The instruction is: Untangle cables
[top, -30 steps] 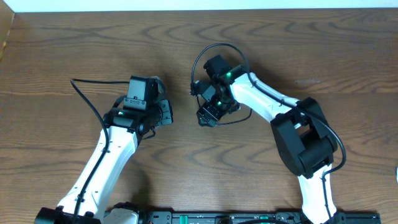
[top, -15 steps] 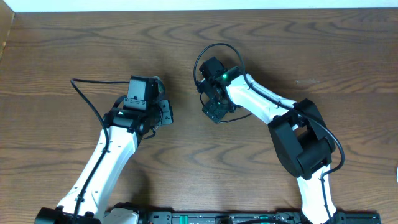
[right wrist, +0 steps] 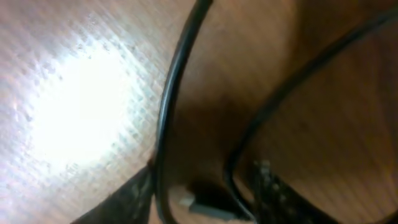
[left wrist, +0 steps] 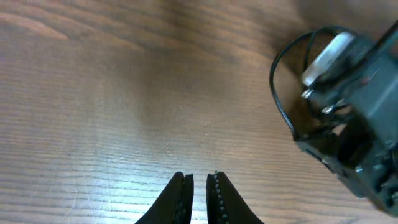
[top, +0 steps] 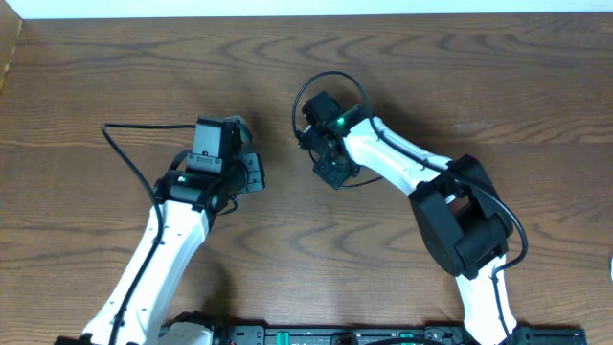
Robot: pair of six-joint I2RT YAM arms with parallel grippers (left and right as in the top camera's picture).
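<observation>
The black cable [top: 329, 75] lies under and beside my right gripper [top: 332, 172] on the wooden table. In the right wrist view two strands of it [right wrist: 171, 93] run between my open fingers [right wrist: 205, 180], with a small plug [right wrist: 208, 206] low between them. The gripper is close to the tabletop. My left gripper [top: 254, 174] is to the left of it, apart from the cable. In the left wrist view its fingers [left wrist: 199, 177] are nearly closed and empty, and the black loop [left wrist: 277, 93] shows at the right. I cannot make out the white cable.
The wooden table [top: 479, 67] reaches to a white edge at the back. The right arm's wrist body [left wrist: 354, 130] fills the right side of the left wrist view. A thicker black wire [top: 129, 149] trails from the left arm.
My right gripper's body has moved a little down and to the left, carrying the arm's own wire with it. The left arm has shifted slightly left.
</observation>
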